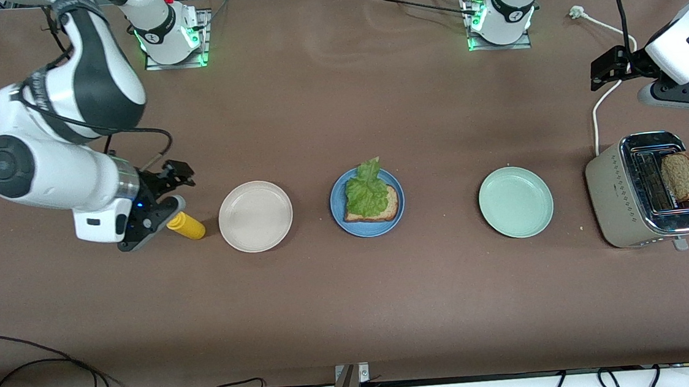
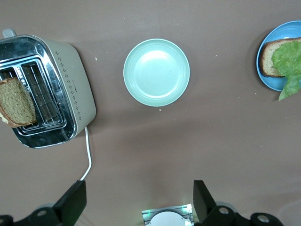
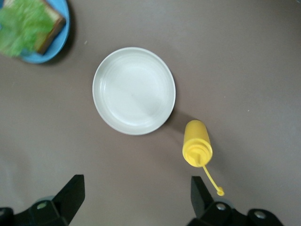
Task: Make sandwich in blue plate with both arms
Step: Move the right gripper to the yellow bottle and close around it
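The blue plate (image 1: 340,215) sits mid-table between two other plates. On it lies a brown bread slice (image 1: 384,211) with a ruffled green lettuce leaf (image 1: 368,191) on top. A second bread slice (image 1: 681,176) stands in the slot of the toaster (image 1: 612,197) toward the left arm's end. My left gripper (image 2: 139,200) hangs open and empty high over the bare table, between the toaster (image 2: 77,89) and the left arm's base. My right gripper (image 3: 136,197) is open and empty too, over the table beside the yellow bottle (image 3: 197,141).
A cream plate (image 1: 255,216) lies between the yellow squeeze bottle (image 1: 186,225) and the blue plate. A mint-green plate (image 1: 515,201) lies between the blue plate and the toaster. The toaster's white cord (image 1: 597,106) runs toward the left arm's base. Cables hang along the table's front edge.
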Controlling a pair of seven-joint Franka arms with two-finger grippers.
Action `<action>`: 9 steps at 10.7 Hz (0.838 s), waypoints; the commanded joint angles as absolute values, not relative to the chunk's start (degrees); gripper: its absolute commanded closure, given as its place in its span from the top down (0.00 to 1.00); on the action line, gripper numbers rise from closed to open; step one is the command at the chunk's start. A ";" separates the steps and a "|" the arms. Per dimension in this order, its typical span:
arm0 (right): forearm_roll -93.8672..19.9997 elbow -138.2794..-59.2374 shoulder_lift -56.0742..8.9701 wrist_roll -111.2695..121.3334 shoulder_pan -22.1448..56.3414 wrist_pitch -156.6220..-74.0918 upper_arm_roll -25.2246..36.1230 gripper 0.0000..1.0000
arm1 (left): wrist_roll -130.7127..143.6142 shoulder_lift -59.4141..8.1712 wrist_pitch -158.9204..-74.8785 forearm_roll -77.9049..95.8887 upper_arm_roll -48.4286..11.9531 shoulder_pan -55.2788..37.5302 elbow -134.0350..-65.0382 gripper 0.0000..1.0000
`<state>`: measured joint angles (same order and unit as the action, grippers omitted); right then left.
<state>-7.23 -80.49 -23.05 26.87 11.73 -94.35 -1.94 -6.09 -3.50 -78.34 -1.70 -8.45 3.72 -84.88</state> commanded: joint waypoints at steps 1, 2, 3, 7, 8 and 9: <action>-12.99 -86.82 -19.16 48.96 4.95 -93.69 -2.99 1.00 | -6.06 -3.96 -77.34 -2.20 -8.61 3.78 -83.50 1.00; -14.75 -87.53 -19.33 57.40 2.49 -93.78 -2.81 1.00 | -6.06 -4.04 -77.34 -2.20 -8.61 3.78 -83.50 1.00; -16.94 -87.54 -20.29 65.57 -0.06 -93.78 -2.38 1.00 | -5.98 -3.96 -77.34 -2.20 -8.61 3.78 -83.50 1.00; -29.41 -87.45 -27.14 93.36 -2.01 -93.69 6.32 1.00 | -5.98 -3.96 -77.34 -2.20 -8.61 3.78 -83.58 1.00; -32.75 -87.36 -29.51 100.21 -3.94 -93.60 6.85 1.00 | -5.89 -3.96 -77.34 -2.20 -8.61 3.78 -83.76 1.00; -36.87 -87.10 -31.62 108.37 -6.48 -93.52 6.86 1.00 | -5.89 -4.04 -77.34 -2.20 -8.61 3.87 -83.76 1.00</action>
